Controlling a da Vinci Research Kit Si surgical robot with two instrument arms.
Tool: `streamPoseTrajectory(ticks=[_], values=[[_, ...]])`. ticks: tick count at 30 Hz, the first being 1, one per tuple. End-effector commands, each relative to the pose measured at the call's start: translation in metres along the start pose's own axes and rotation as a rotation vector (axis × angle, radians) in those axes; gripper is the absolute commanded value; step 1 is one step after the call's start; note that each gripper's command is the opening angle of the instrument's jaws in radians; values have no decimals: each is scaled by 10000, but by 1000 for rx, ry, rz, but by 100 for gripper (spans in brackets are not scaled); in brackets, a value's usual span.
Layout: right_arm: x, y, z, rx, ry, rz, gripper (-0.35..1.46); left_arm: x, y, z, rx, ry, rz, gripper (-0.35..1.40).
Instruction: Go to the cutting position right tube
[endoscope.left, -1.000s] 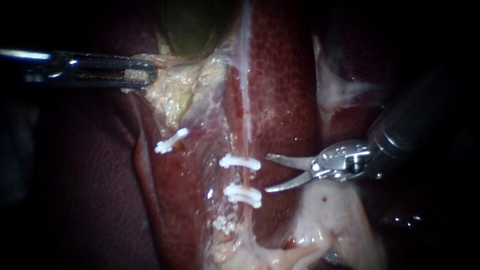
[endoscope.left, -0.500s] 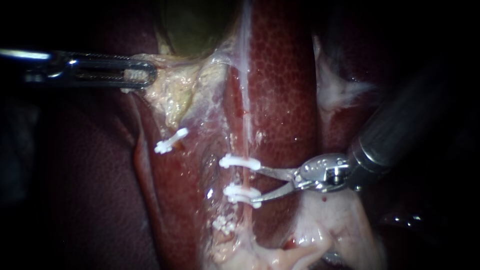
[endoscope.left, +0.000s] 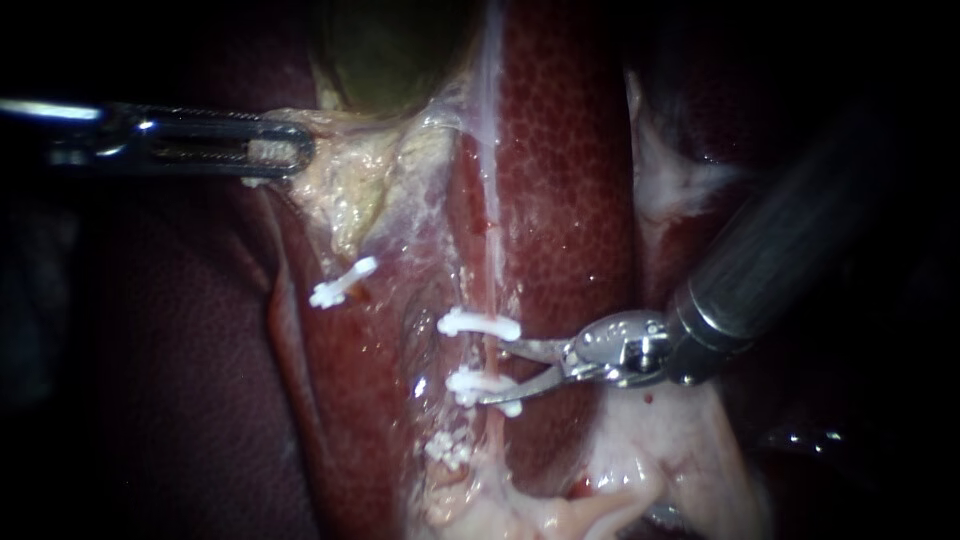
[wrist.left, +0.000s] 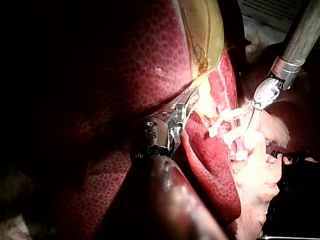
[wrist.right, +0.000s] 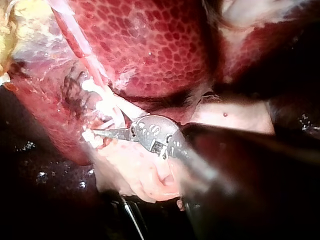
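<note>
As our right instrument (endoscope.left: 492, 370) sits at lower centre of the frame, we see its blades slightly apart and gripping nothing. The right tube (endoscope.left: 489, 262) lies between them, in the gap between the upper clip (endoscope.left: 478, 324) and lower clip (endoscope.left: 482, 386). We judge the cutting position all but reached. At upper left, our left instrument (endoscope.left: 278, 150) clamps pale tissue (endoscope.left: 335, 175) below the gallbladder (endoscope.left: 385, 50).

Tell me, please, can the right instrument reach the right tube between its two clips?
Probably yes: the right instrument, jaws open, straddles the right tube between the upper clip and lower clip; nothing blocks it.
</note>
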Motion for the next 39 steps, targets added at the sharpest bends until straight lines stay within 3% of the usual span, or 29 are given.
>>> streamPoseTrajectory(ticks=[1, 8, 17, 24, 39], values=[[0, 1, 1, 4, 1, 3, 143, 0, 0, 0, 0, 0, 0, -35], [4, 9, 5, 102, 47, -26, 143, 0, -1, 0, 0, 0, 0, -35], [14, 24, 13, 224, 65, -31, 143, 0, -2, -1, -1, 0, 0, -35], [25, 29, 28, 298, 48, -34, 138, 0, -3, -1, -2, 0, 0, -35], [33, 21, 38, 319, 56, -27, 138, 0, -3, 0, -2, -1, -1, -35]])
